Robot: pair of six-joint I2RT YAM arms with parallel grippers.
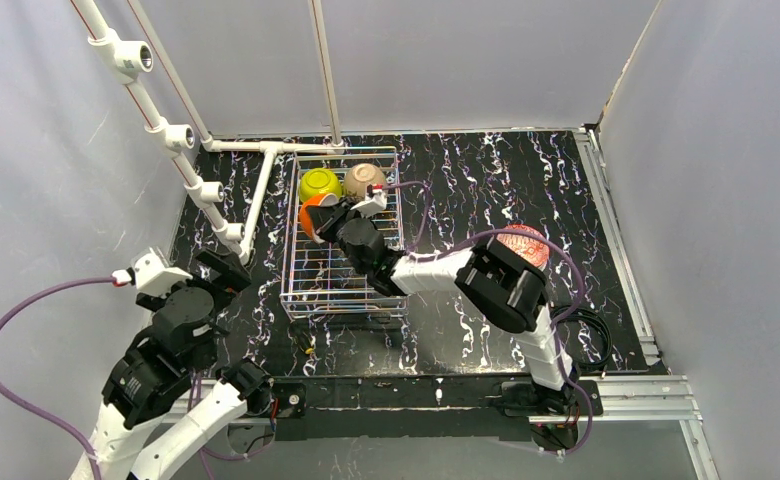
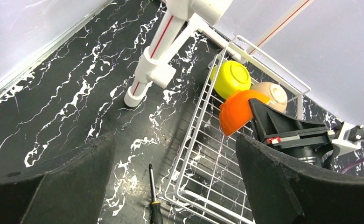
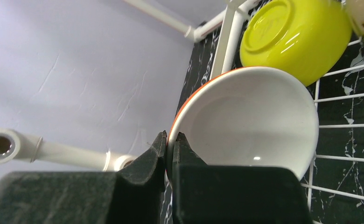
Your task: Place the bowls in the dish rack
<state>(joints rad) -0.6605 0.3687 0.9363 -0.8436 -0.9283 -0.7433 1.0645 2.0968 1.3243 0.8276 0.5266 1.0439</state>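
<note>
The white wire dish rack (image 1: pixel 296 290) stands at the middle of the table. A lime-yellow bowl (image 1: pixel 320 183) and a beige bowl (image 1: pixel 365 179) lean on edge at its far end. My right gripper (image 3: pixel 171 140) is shut on the rim of an orange bowl (image 3: pixel 250 116) with a white inside, held on edge over the rack's left side just in front of the lime-yellow bowl (image 3: pixel 297 37). The left wrist view shows the orange bowl (image 2: pixel 236 112) above the rack (image 2: pixel 208 154). My left gripper (image 2: pixel 175 186) hangs open and empty left of the rack's near corner.
A reddish patterned bowl (image 1: pixel 523 243) sits on the table right of the rack, behind the right arm's elbow. A screwdriver (image 2: pixel 154 200) lies by the rack's near left corner. A white pipe frame (image 1: pixel 196 150) rises at the back left. Grey walls enclose the table.
</note>
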